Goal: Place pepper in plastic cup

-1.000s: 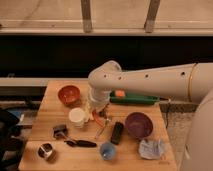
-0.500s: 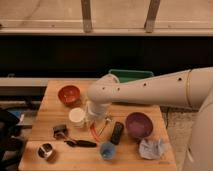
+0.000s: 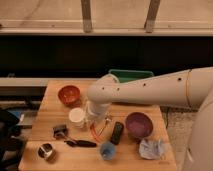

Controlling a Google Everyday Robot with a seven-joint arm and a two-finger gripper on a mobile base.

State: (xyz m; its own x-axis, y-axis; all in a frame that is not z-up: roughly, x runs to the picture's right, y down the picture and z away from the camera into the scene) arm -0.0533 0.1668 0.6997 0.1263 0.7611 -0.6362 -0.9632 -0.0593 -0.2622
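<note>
1. Camera view is showing the hand (image 3: pixel 101 121) hanging low over the middle of the wooden bench (image 3: pixel 50 112), at the end of a thick white arm (image 3: pixel 150 90) that is reaching in from the right.
2. Whether the hand is apart, together or clamped on anything, I cannot tell.
3. The pepper (image 3: pixel 93 131) is just in front of the hand and slightly to its left. I cannot tell whether the two are touching, or whether the pepper is resting on the bench or raised above it.
4. The pepper's long axis is running on a slant. Its far end is pointing up toward the hand, and its near end is pointing toward the front edge of the bench and a little to the right. Which end is carrying the stem, I cannot tell.
5. The plastic cup (image 3: pixel 107 150) is standing upright in front of the hand and slightly to its right, beyond the pepper's near end and apart from it.
6. A black remote (image 3: pixel 117 132) is lying just right of the hand, tilted the opposite way to the pepper, and a purple bowl (image 3: pixel 138 124) is sitting farther right.
7. A cream-white cup (image 3: pixel 77 116) is standing just left of the hand, and an orange-red bowl (image 3: pixel 69 94) is sitting behind it, farther left.
8. A black utensil (image 3: pixel 80 143) is lying in front of the hand to the left, and a metal tin (image 3: pixel 46 151) is sitting well beyond it near the front left corner.
9. A crumpled pale cloth (image 3: pixel 152 148) is lying in front of the hand, well to the right.
</note>
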